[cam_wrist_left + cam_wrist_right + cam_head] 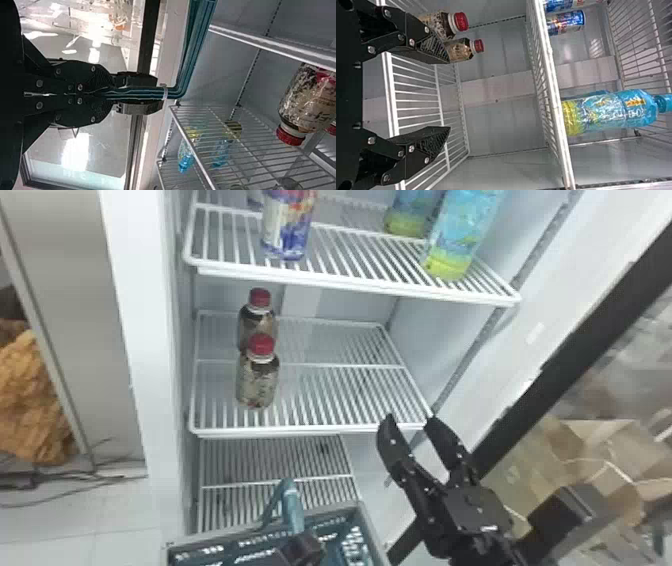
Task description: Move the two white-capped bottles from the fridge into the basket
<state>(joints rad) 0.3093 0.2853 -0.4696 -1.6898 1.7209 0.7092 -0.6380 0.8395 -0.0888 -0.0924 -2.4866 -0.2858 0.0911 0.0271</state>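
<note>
Two red-capped bottles [256, 385] stand one behind the other on a fridge shelf [300, 433]. The open right pincer [409, 419] is near the shelf's front edge; the left pincer [302, 546] grips the handle [292, 507] of the teal basket [325, 513].

A blue-and-red can [288, 227] stands on the upper shelf [350, 285] (dark cables [50, 475] trail across the floor [50, 525]).

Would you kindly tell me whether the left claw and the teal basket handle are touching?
Touching. The left wrist view shows it: the left claw is closed on the basket handle, whose teal bars run in between its two fingers.
</note>
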